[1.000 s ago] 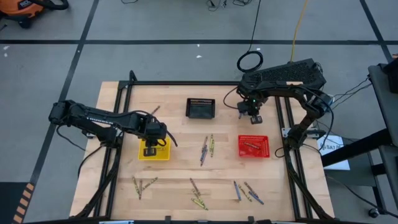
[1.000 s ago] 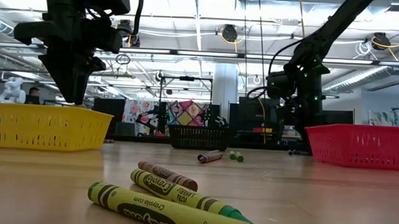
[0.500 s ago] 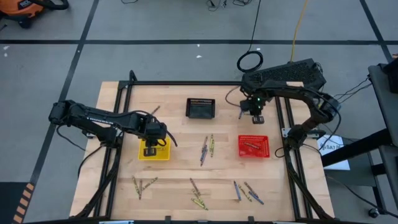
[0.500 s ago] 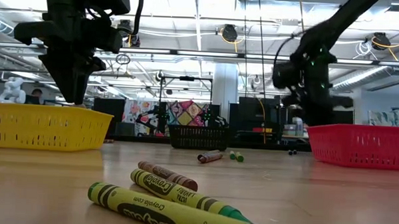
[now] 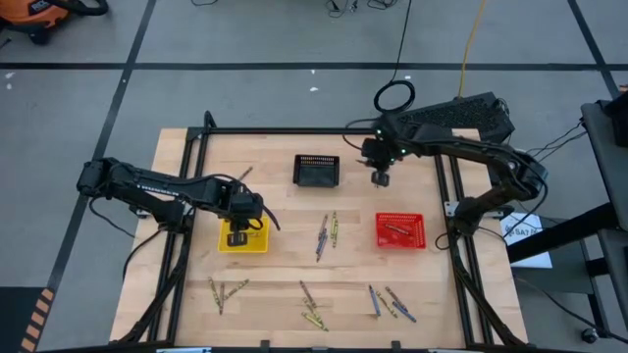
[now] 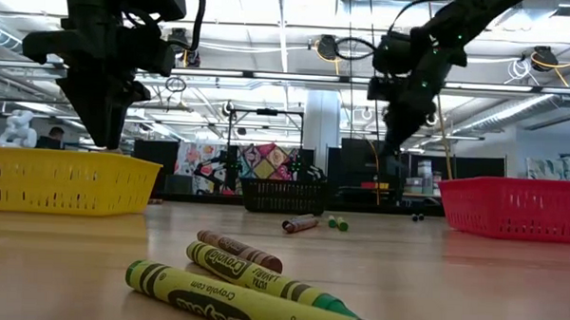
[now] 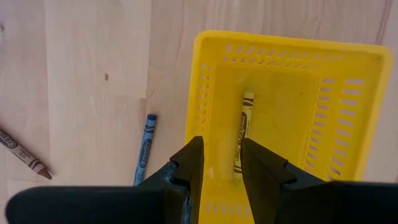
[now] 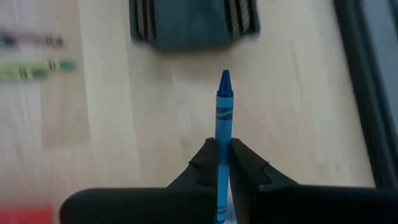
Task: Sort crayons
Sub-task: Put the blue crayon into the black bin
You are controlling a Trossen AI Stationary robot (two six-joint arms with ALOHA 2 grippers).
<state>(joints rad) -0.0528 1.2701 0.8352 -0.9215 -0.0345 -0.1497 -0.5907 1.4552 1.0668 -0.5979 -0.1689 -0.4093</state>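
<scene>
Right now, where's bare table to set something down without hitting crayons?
Bare wood lies between the yellow basket and the black basket, along the table's left edge, and between the red basket and the middle crayons. The front strip is crowded with scattered crayons.

- From overhead, the crayons (image 5: 314, 312) scattered along the near side of the table are too tiny for us to sort by colour.
- In the right wrist view, the blue crayon (image 8: 223, 118) disappears between the fingers, and the black basket (image 8: 194, 25) is cut off by the frame and smeared.
- In the low view, the yellow-green crayon (image 6: 251, 306) runs out of frame.
</scene>
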